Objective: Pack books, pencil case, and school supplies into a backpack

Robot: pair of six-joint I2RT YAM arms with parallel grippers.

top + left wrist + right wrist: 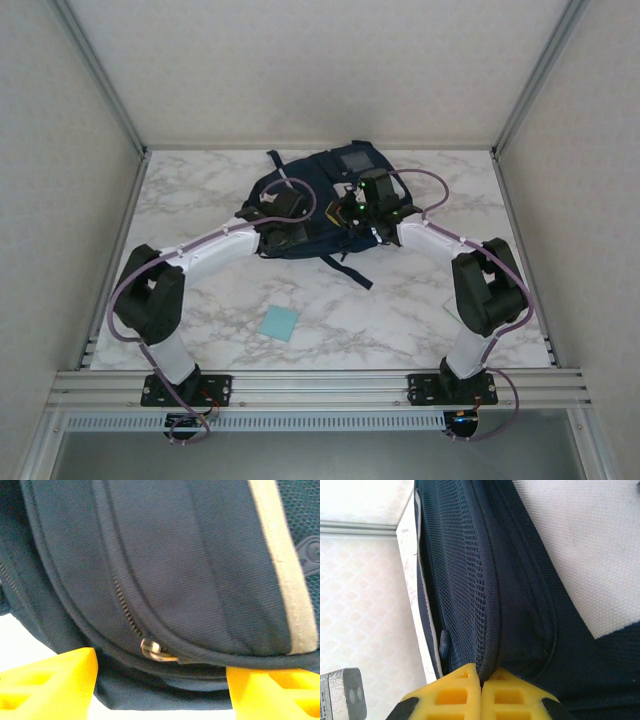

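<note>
Left wrist — left pincer (pixel 160 685) agape astride backpack (pixel 190 570), tips cut off | right pincer (pixel 481 680) pinching its mesh (pixel 465 580)

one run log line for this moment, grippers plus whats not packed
left gripper: open, astride backpack by zipper pull | right gripper: shut on backpack edge | light-blue square pad: on table, unpacked

The top camera looks steeply down from above and behind the arm bases, far enough to take in the whole counter (pixel 400 310). Each wrist camera looks forward at very close range. The left fingers (pixel 47 680) frame navy fabric just ahead, and the right fingers (pixel 457 695) meet mesh at their tips. All three views share the backpack (pixel 325 175).
</note>
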